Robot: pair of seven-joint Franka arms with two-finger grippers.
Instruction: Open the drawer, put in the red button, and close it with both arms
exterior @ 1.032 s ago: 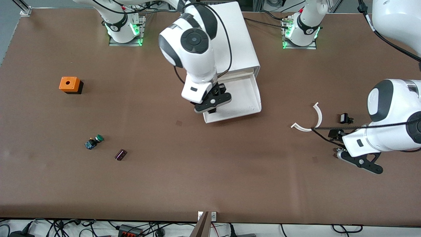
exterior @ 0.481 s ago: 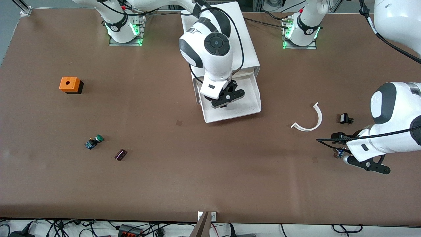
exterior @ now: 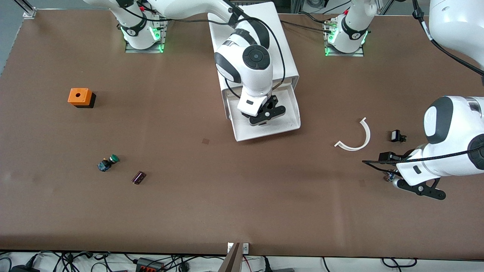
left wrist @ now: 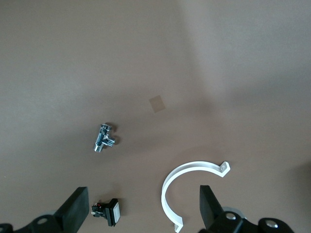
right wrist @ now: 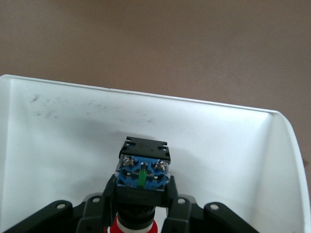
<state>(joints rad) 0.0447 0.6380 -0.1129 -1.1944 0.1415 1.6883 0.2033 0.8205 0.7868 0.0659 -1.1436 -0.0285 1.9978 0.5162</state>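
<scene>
- While the drawer point(exterior: 264, 121) stands pulled open from the white cabinet point(exterior: 261, 41) at the upper middle of the front view, the orange box point(exterior: 80, 97) with a hole in its top sits at the upper left of the frame, toward the right arm's end of the table point(exterior: 227, 196).
- Lower in the frame, and so nearer the front camera, lie the green-capped switch point(exterior: 108, 163) and, just beside it, a small dark maroon part point(exterior: 138, 177).
- The right arm reaches from its base at the top left of the frame to the centre; the right gripper point(exterior: 264, 113) hangs over the open drawer with its fingers clamped on the red button point(right wrist: 142, 182).
- In the right wrist view the red button shows its black-and-blue body above the white drawer floor, the red cap down between the gripper's fingers point(right wrist: 109, 194).
- A small square mark point(exterior: 205, 141) shows on the table nearer the front camera than the drawer.
- At the right of the frame a white curved clip point(exterior: 357, 136) lies on the table, with a small black switch point(exterior: 396, 135) near it.
- The left gripper point(exterior: 418, 187) hovers at the lower right of the front view, over the table near a small metal fitting point(left wrist: 103, 138); its fingers point(left wrist: 75, 213) are spread wide and hold nothing.
- In the left wrist view the fitting, the black switch and the white clip lie apart from one another.
</scene>
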